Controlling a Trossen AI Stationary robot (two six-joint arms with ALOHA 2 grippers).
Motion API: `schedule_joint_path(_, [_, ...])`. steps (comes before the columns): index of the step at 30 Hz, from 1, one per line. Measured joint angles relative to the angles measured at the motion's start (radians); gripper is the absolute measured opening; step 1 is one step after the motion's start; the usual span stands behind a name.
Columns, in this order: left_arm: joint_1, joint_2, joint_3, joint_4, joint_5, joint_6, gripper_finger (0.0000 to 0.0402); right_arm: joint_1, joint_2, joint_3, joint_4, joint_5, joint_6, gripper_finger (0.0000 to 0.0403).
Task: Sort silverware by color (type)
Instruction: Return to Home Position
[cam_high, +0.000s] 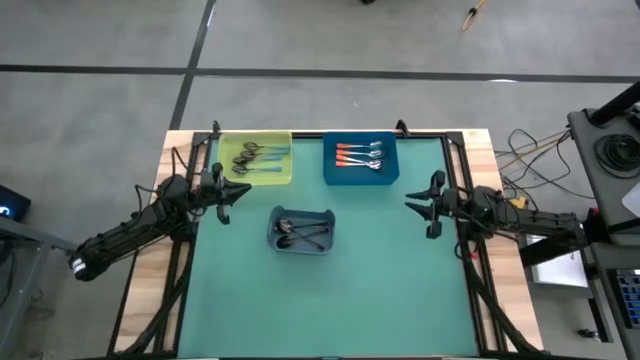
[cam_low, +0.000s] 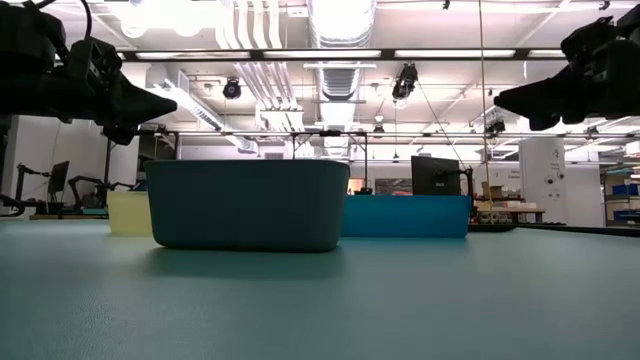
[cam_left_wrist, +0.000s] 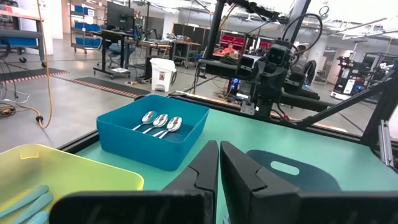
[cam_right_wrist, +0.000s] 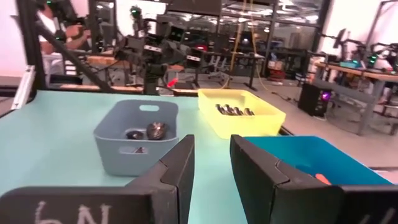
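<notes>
The silverware lies in three bins on the green mat. Light-blue-handled spoons (cam_high: 258, 157) are in the yellow bin (cam_high: 285, 172). Orange-handled spoons (cam_high: 358, 157) are in the blue bin (cam_high: 332, 176). Dark metal spoons (cam_high: 300, 235) are in the grey bin (cam_high: 274, 238). My left gripper (cam_high: 245, 190) hovers shut and level at the mat's left side, near the yellow bin, holding nothing. My right gripper (cam_high: 410, 203) hovers open and level at the mat's right side, also holding nothing. In the wrist views, the left fingers (cam_left_wrist: 211, 165) are together and the right fingers (cam_right_wrist: 180, 162) are apart.
A black frame (cam_high: 452, 160) runs around the mat, with wooden table edges (cam_high: 505, 300) outside it. Cables and equipment (cam_high: 600, 160) sit beyond the right edge. Bare green mat (cam_high: 330, 310) stretches from the grey bin to the near edge.
</notes>
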Motion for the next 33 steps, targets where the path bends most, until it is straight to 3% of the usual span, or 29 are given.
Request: schedule_joint_path(33, [0.0, 0.0, 0.0, 0.0, 0.0, 0.0, 0.0, 0.028, 0.014, -0.001, 0.014, -0.001, 0.035, 0.0095])
